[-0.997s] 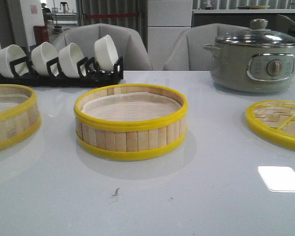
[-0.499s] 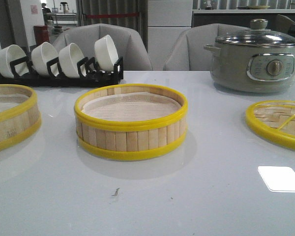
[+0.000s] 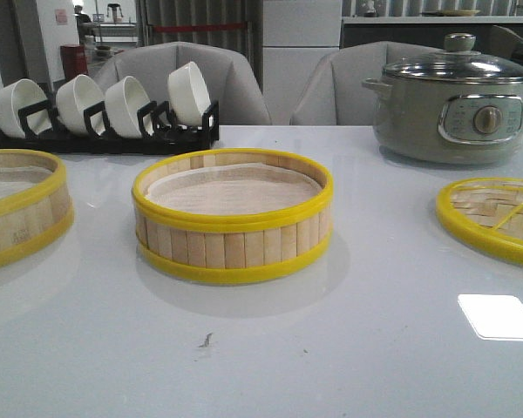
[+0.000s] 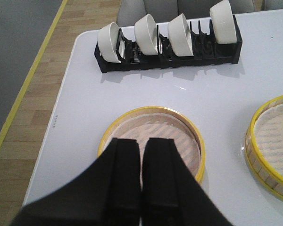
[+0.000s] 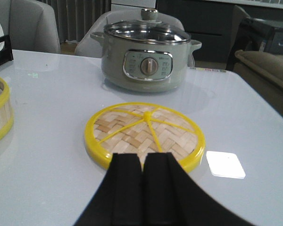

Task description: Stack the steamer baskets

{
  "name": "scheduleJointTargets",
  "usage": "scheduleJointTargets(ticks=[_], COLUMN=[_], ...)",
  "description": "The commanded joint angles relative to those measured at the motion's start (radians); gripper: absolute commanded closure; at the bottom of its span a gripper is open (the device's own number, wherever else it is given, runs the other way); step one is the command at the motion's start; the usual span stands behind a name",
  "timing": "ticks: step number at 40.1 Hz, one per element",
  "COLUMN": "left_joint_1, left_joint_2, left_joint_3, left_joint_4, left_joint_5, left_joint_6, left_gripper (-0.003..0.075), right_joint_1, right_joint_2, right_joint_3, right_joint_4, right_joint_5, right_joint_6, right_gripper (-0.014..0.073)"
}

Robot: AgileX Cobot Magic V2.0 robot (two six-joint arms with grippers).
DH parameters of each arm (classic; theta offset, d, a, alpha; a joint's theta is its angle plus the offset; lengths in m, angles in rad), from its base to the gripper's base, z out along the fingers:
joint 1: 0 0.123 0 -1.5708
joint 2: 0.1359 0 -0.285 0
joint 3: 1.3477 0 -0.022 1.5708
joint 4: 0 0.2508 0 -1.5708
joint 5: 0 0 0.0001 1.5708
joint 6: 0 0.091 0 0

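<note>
One steamer basket (image 3: 233, 218) with pale slats, yellow rims and a white liner stands in the middle of the table. A second, alike basket (image 3: 17, 205) stands at the left edge, partly cut off. In the left wrist view my left gripper (image 4: 142, 143) is slightly open and empty, above the left basket (image 4: 165, 132); the middle basket (image 4: 273, 146) shows beside it. In the right wrist view my right gripper (image 5: 142, 157) is shut and empty, over the near rim of the woven lid (image 5: 144, 132). Neither gripper shows in the front view.
The flat woven lid (image 3: 497, 218) with a yellow knob lies at the right. A grey-green electric pot (image 3: 453, 100) stands at the back right. A black rack with several white bowls (image 3: 105, 109) stands at the back left. Grey chairs stand behind the table.
</note>
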Motion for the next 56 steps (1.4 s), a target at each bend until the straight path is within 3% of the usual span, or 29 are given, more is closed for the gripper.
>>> scheduleJointTargets(ticks=[1,6,9,14,19,26,31,49,56], left_joint_1=[-0.005,-0.005,-0.005,-0.005,-0.01,-0.068,-0.098,-0.108,-0.108], left_joint_2=[-0.008,-0.008,-0.008,-0.008,-0.008,-0.002,0.004,0.061,0.064], left_joint_3=[-0.026,-0.026,-0.026,-0.026,-0.026,-0.026,-0.026,-0.026,-0.026], left_joint_4=[0.018,0.02,0.024,0.024,0.023,0.041,0.044,0.044,0.049], left_joint_5=[-0.072,-0.072,-0.072,-0.074,-0.088,-0.09,-0.083,-0.073,-0.082], left_joint_6=[0.001,0.001,0.001,0.001,0.001,0.001,0.001,0.001,0.001], left_gripper=[0.0616,0.0616,0.0616,0.0616,0.0616,0.0616,0.0616,0.0616,0.0616], right_joint_1=[-0.006,-0.006,-0.006,-0.006,-0.006,-0.006,-0.006,-0.006,-0.006], right_joint_2=[-0.016,-0.015,-0.013,0.014,0.178,0.519,0.673,0.774,0.829], right_joint_3=[-0.015,-0.015,-0.041,-0.219,-0.48,-0.787,-0.904,-0.928,-0.928], right_joint_4=[-0.027,-0.024,-0.024,-0.024,-0.034,-0.076,-0.075,-0.065,0.013], right_joint_5=[-0.17,-0.353,-0.362,-0.09,0.181,0.256,0.291,0.186,0.329], right_joint_6=[0.005,0.089,0.142,0.177,0.176,0.176,0.176,0.178,0.178], right_gripper=[0.0533,0.0533,0.0533,0.0533,0.0533,0.0533,0.0533,0.0533,0.0526])
